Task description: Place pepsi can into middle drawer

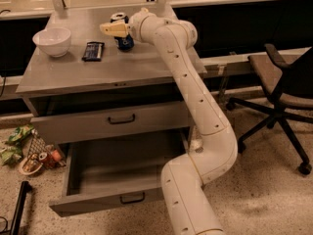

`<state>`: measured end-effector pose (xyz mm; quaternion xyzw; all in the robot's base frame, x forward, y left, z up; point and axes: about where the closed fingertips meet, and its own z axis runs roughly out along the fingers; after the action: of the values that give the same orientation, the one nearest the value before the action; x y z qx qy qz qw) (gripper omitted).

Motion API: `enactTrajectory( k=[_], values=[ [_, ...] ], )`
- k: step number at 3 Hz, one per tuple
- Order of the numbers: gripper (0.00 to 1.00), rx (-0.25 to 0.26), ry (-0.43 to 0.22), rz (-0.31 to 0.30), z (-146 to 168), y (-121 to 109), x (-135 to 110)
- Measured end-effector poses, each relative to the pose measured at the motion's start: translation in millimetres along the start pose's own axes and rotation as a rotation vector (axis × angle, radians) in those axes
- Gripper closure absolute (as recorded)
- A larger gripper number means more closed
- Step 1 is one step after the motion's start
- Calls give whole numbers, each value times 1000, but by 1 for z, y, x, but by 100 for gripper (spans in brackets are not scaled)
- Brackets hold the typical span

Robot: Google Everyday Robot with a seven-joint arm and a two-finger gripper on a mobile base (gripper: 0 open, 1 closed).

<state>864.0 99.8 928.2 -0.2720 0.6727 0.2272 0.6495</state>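
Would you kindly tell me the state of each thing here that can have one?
pepsi can: upright on the cabinet top.
tool: at the can's upper part.
upper drawer: slightly pulled out.
lower drawer: pulled far out.
white bowl: upright.
snack bar: lying flat.

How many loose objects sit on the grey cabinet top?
3: a white round bowl at the left, a flat dark snack bar beside it, a blue pepsi can farther right with the gripper at it. The white arm may hide others.
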Motion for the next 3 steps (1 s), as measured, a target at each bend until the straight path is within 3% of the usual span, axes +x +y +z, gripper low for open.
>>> enactTrajectory(
  k=[1, 2, 3],
  values=[
    [0, 10, 30, 18, -1, -3, -3],
    [0, 38, 20, 8, -12, -25, -21],
    [0, 56, 22, -57, -30, -57, -57]
  ],
)
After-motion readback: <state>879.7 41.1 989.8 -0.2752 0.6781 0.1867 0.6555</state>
